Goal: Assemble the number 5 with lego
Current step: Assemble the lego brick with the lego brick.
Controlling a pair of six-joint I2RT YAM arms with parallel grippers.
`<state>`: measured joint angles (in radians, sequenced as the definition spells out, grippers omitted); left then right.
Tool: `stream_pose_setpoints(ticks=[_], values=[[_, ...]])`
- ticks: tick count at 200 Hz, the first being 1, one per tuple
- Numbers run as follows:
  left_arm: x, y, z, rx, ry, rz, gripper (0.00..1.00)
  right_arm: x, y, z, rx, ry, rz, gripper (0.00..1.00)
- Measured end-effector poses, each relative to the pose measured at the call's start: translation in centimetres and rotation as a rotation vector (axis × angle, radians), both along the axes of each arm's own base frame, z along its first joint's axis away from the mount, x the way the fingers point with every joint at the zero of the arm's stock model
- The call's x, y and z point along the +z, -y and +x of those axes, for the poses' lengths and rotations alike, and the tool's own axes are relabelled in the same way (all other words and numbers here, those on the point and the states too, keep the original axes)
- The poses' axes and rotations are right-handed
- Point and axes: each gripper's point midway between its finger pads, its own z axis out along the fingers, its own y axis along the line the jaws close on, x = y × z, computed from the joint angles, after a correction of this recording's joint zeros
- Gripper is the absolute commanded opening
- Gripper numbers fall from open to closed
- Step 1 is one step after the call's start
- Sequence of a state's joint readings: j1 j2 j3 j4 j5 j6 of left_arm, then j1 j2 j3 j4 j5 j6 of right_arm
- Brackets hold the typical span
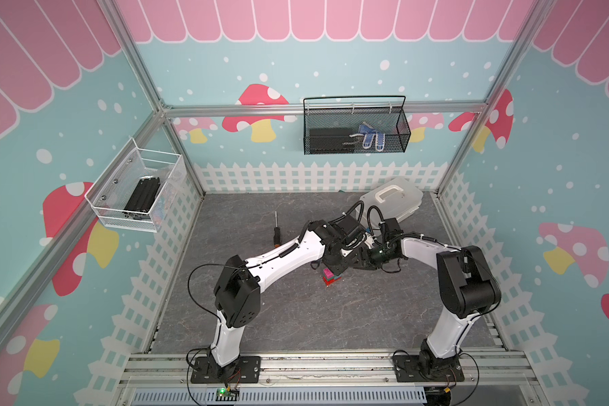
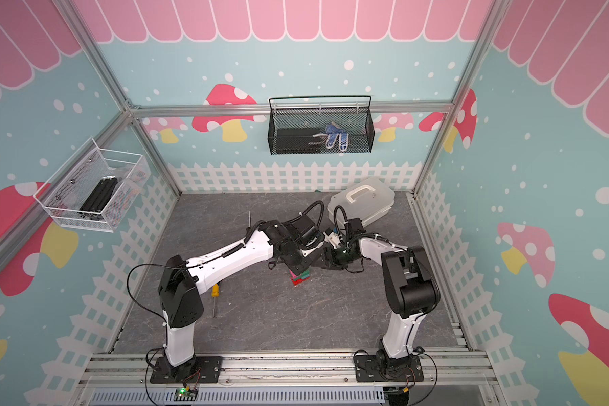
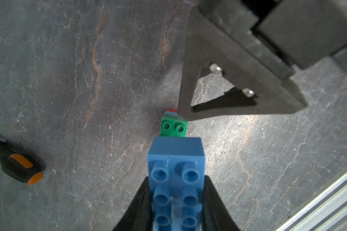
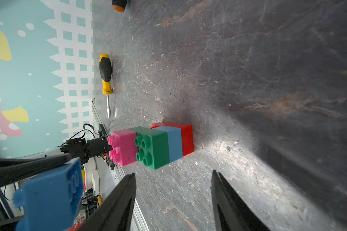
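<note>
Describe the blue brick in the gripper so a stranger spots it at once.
On the grey stone-look table stands a small brick stack. The left gripper is shut on the long blue brick, holding it above that stack, not touching. The other blue brick, by contrast, sits inside the stack between a green brick and a red brick.

Lego stack (image 1: 331, 277) on grey table (image 1: 296, 316)
</note>
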<state>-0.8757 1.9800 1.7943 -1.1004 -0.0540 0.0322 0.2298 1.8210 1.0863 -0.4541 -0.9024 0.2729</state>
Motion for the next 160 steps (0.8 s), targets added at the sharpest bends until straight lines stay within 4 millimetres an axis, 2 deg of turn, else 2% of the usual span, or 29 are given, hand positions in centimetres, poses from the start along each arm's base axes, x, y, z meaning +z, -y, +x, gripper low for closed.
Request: stream_pose_setpoints(ticks=[160], values=[[-0.1,-0.2,0.0,-0.063,0.010,0.024,0.14,-1.5,-1.7,-0.1,0.081,-0.070,0.039,0.62]])
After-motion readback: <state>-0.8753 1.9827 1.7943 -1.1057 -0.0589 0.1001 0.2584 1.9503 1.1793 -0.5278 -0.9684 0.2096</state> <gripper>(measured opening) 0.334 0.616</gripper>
